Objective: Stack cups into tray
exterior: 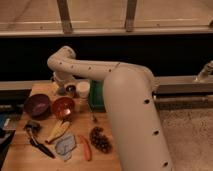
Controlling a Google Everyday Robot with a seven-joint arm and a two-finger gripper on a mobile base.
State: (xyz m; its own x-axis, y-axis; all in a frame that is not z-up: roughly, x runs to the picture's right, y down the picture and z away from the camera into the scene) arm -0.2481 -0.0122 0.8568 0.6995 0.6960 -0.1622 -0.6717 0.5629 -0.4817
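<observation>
Your gripper (62, 90) hangs low over the far edge of the wooden table (77, 125), toward its far left corner. Its fingers are spread wide, and you cannot make out anything caught between them. Just to its right sits the small dark cup (71, 91), and close beside that stands the wider cream-white cup (83, 89), upright. Both cups rest on the table, outside the green tray (95, 99), which lies just right of the cream cup and is largely hidden behind your arm (125, 100). Nearer the front, the purple bowl (37, 105) and the orange-red bowl (63, 107) sit side by side. In front of them lie a banana (58, 130), a blue cloth (65, 146), a bunch of grapes (100, 140) and, toward the front left corner, a black-handled tool (41, 146)
</observation>
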